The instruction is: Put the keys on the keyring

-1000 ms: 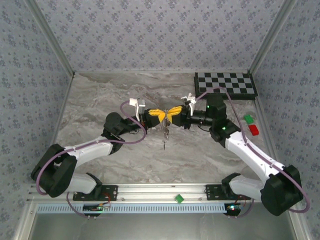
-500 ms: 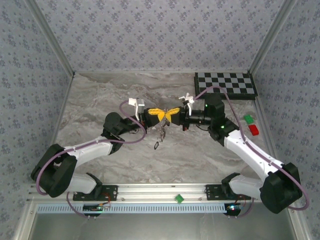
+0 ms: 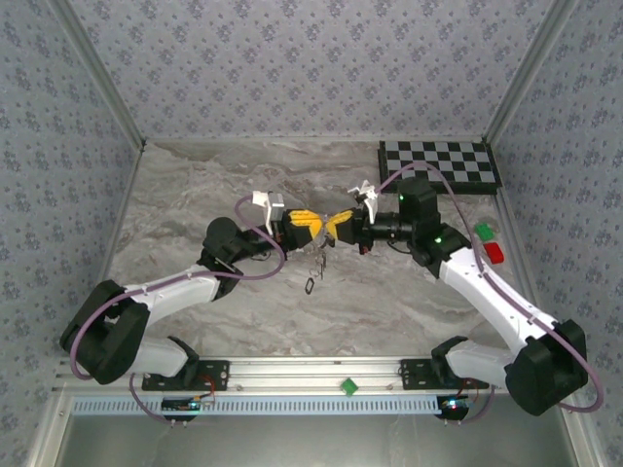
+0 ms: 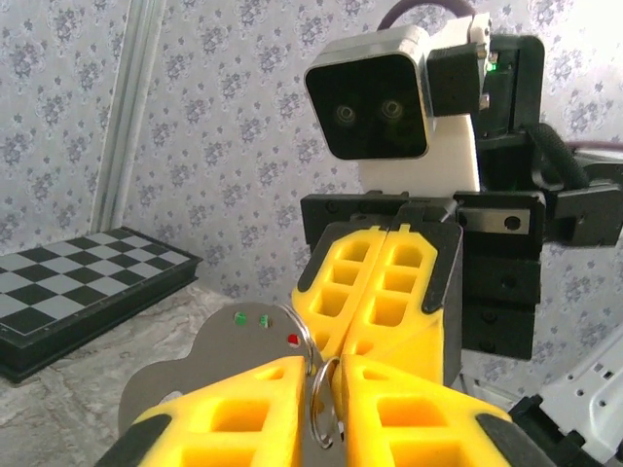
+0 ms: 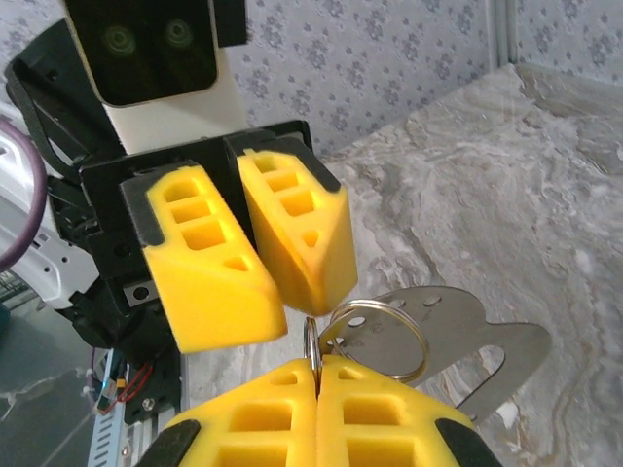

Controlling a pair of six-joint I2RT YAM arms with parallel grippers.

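Above the table's middle, my left gripper [image 3: 317, 230] and right gripper [image 3: 332, 230] meet tip to tip. The right gripper [image 5: 316, 368] is shut on the edge of the keyring [image 5: 311, 341], a thin metal loop standing upright at its tips. In the left wrist view that keyring [image 4: 324, 409] stands in the narrow gap of my left gripper [image 4: 326, 375], whose jaws are slightly apart. A second ring [image 5: 421, 342] links to it and carries a flat grey metal plate [image 5: 467, 336]. Small dark keys [image 3: 310, 283] dangle below the grippers.
A chessboard [image 3: 438, 163] lies at the back right of the marble table [image 3: 195, 195]. A green block [image 3: 483, 232] and a red block [image 3: 494, 252] sit right of the right arm. Patterned walls enclose the table.
My left gripper's jaws have parted a little round the keyring, while the right gripper has closed on it. The dangling keys have swung down and to the left.
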